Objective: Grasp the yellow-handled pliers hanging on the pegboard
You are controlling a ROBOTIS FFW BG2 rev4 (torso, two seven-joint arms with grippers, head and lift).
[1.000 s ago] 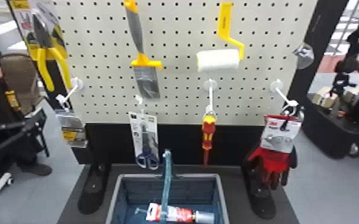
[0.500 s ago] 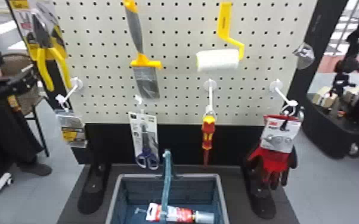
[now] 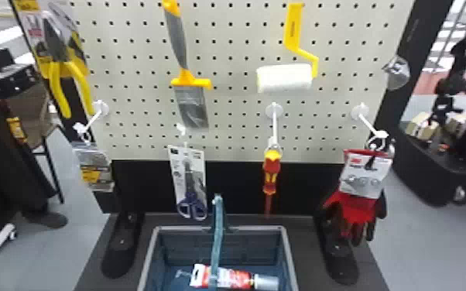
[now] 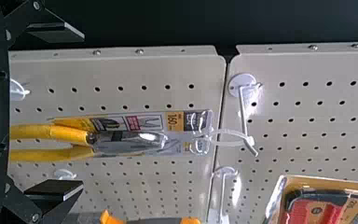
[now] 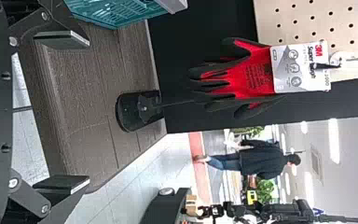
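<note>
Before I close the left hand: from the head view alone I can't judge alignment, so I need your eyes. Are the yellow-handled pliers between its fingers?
Observer: In the left wrist view, the yellow-handled pliers have their handles still beyond the fingertips of the open left hand, untouched.
Operator: What hangs them?
Observer: A white tie links their card to a white hook.
Operator: Right hand?
Observer: Open too, the right hand faces the red gloves.
</note>
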